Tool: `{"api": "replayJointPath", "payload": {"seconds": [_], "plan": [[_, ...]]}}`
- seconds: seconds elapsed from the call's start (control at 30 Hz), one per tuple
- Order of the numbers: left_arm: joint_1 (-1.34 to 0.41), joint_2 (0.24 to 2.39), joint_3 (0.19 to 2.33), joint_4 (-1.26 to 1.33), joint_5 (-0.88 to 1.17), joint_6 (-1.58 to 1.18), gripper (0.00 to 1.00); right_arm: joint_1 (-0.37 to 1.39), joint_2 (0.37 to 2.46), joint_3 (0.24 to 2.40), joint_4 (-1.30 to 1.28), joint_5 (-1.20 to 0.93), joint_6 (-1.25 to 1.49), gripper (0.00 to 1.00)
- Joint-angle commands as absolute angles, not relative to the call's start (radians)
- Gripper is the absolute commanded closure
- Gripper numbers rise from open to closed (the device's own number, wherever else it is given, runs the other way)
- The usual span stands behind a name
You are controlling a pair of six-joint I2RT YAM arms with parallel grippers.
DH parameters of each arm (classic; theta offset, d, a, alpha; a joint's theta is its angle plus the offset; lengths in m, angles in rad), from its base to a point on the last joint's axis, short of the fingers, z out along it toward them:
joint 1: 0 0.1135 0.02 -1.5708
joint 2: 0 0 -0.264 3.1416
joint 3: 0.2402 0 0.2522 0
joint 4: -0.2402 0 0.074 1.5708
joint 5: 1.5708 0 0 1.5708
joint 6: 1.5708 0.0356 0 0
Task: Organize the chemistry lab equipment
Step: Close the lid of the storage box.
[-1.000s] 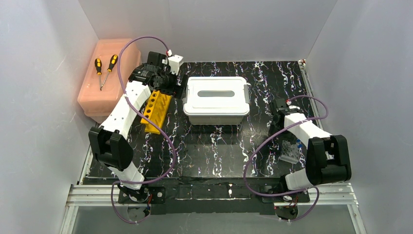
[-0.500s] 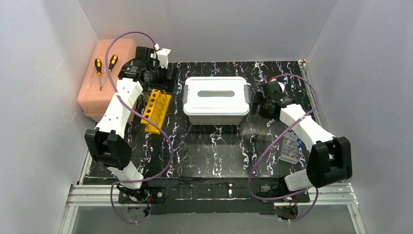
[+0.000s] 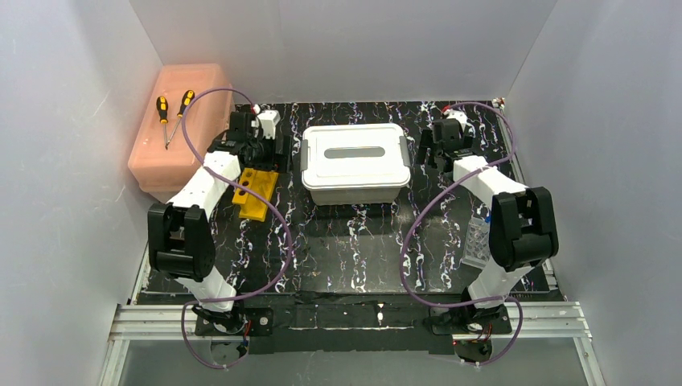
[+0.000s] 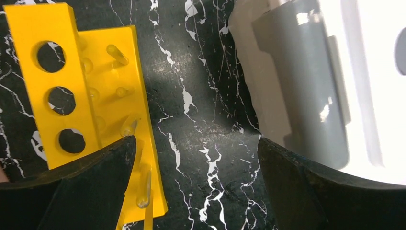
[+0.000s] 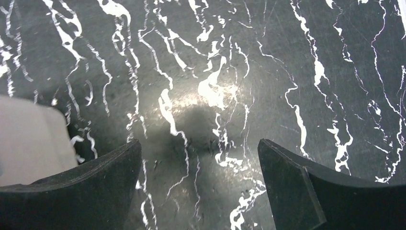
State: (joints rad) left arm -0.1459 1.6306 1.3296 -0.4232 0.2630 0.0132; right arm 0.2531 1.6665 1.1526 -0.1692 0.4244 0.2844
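Yellow rack [image 3: 257, 191]: on the black marbled desk [image 3: 354, 241], just left of the white box [image 3: 354, 163], apart from it. Not yet put away, if it was meant to be.

White box: centre of the desk, lid on. Contents could not be seen.

Bowl, squeeze bottle, spoon, triangle, flask: not in any view. They may have been inside the box; that was a guess only.

Clear tray [image 3: 476, 245]: on the desk at the right, partly behind the right arm, well apart from the box.

Pink box [image 3: 173, 153]: far left, two screwdrivers [image 3: 174, 117] on its lid; not part of the job.

Left hand [image 3: 277, 151]: fingers spread wide, nothing between them, above the gap between rack and box.

Right hand [image 3: 426, 153]: fingers spread wide, empty, above bare desk just right of the box.

Progress, as judged: late, with little loose gear showing. The rack and tray were the visible leftovers.

Views compared:
- The top view alone gave the full layout, the tray and the pink box.
- The left wrist view alone showed the rack's own yellow pegs sticking up from its lower part. It also showed a grey latch [image 4: 301, 81] on the box's side.
- The right wrist view showed only bare desk and one blurred corner of the box [image 5: 28, 139].
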Motion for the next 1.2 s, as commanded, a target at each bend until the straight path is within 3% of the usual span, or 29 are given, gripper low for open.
{"api": "replayJointPath", "payload": {"seconds": [0.0,0.3,0.6,0.73,1.0,1.17], "plan": [[-0.147,1.565,1.233,-0.18,0.265,0.008,0.02,0.231,1.683,1.135,0.016,0.463,0.27,0.02],[-0.147,1.564,1.028,0.053,0.314,-0.022,0.02,0.216,1.628,0.964,0.303,0.413,0.236,0.02],[-0.147,1.603,0.935,0.282,0.315,-0.057,0.02,0.205,1.599,0.865,0.371,0.387,0.17,0.02],[-0.149,1.653,0.86,0.51,0.281,-0.075,0.02,0.193,1.586,0.821,0.396,0.346,0.147,0.02],[-0.152,1.618,0.789,0.605,0.159,-0.079,0.02,0.12,1.558,0.67,0.603,0.359,0.087,0.02],[-0.152,1.537,0.765,0.438,0.131,-0.098,0.02,0.1,1.544,0.598,0.654,0.354,0.024,0.02]]}}
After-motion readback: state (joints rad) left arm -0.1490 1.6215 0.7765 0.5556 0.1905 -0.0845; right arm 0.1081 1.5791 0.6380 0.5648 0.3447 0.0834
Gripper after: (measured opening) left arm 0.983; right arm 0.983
